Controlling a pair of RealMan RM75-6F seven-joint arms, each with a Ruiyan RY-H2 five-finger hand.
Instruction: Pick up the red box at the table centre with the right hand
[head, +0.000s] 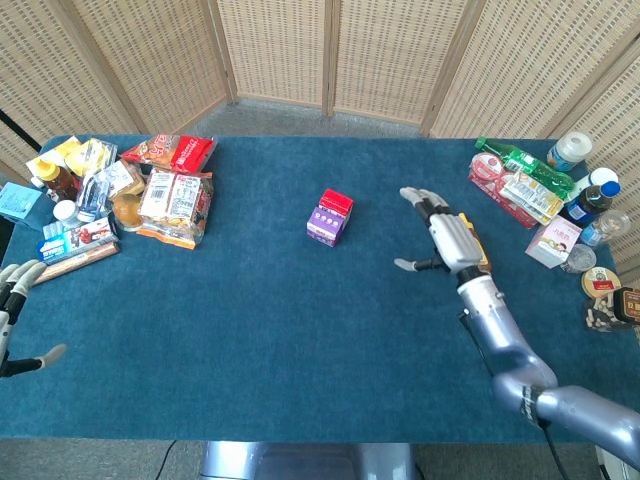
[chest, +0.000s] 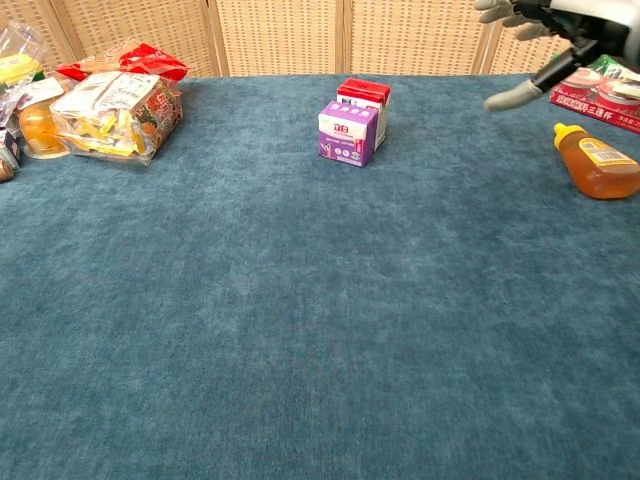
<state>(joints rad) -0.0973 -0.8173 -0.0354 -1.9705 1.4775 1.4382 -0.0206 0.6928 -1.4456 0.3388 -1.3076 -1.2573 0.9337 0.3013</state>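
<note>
The red box (head: 336, 202) at the centre of the blue-cloth table (head: 260, 330) is partly hidden: a small purple carton (head: 326, 224) stands touching its near side, so in the chest view only the red top and a strip of its right face show behind the purple one. In the head view the amber squeeze bottle of honey (chest: 597, 161) is almost wholly covered by the right robot hand (head: 443, 238) and its wrist. The chest view cuts that hand off at the top right corner, showing only some fingers (chest: 513, 95). The left robot hand (head: 14, 310) is clipped by the left edge of the head view.

The right robot hand hangs above the table, well to the right of the red box, fingers spread wide and holding nothing, thumb pointing left toward the box. The left robot hand, also spread and empty, is at the near left edge.
</note>
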